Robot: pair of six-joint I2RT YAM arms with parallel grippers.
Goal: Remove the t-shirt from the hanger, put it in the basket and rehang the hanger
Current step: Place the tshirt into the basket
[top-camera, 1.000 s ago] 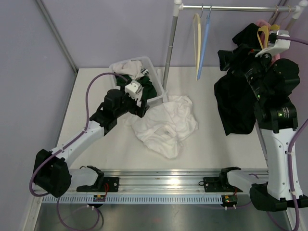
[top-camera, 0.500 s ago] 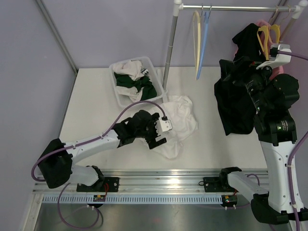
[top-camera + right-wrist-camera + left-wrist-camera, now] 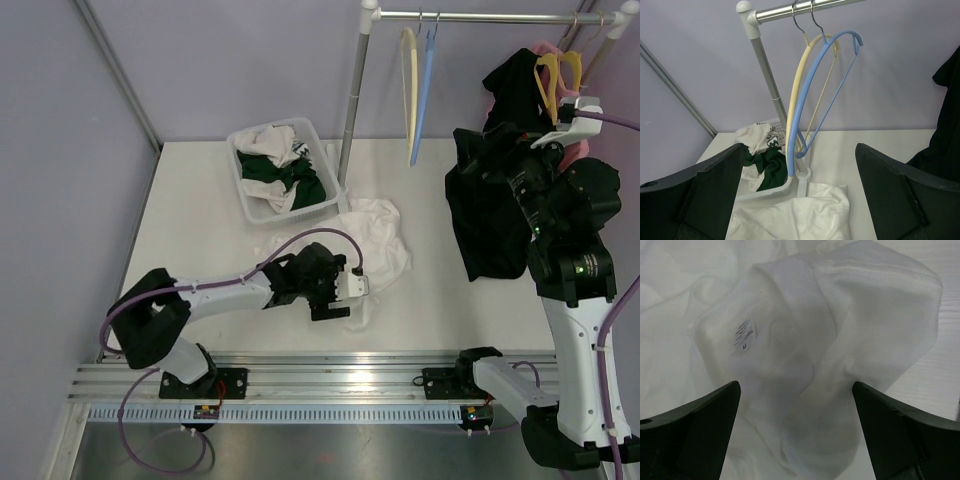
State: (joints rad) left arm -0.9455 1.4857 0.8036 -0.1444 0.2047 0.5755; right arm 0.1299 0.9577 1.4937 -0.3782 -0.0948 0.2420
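Note:
A black t-shirt (image 3: 492,215) hangs from a yellow hanger (image 3: 548,78) at the right end of the rail; its edge shows in the right wrist view (image 3: 946,125). My right gripper (image 3: 478,135) is raised beside the black shirt's upper left, open and empty (image 3: 800,200), facing the rail post. A white t-shirt (image 3: 375,240) lies crumpled on the table. My left gripper (image 3: 335,297) hovers low over its near edge, open and empty (image 3: 795,440), with the collar and label (image 3: 743,335) just ahead between the fingers.
Empty cream (image 3: 799,95) and blue (image 3: 812,85) hangers hang on the rail (image 3: 480,15) by its post (image 3: 352,110). A white basket (image 3: 245,205) with green and white clothes stands at the back left. Something pink (image 3: 545,48) hangs behind the black shirt.
My left arm has swung from the basket towards the near edge and now sits over the white shirt's front. The right arm has barely moved.

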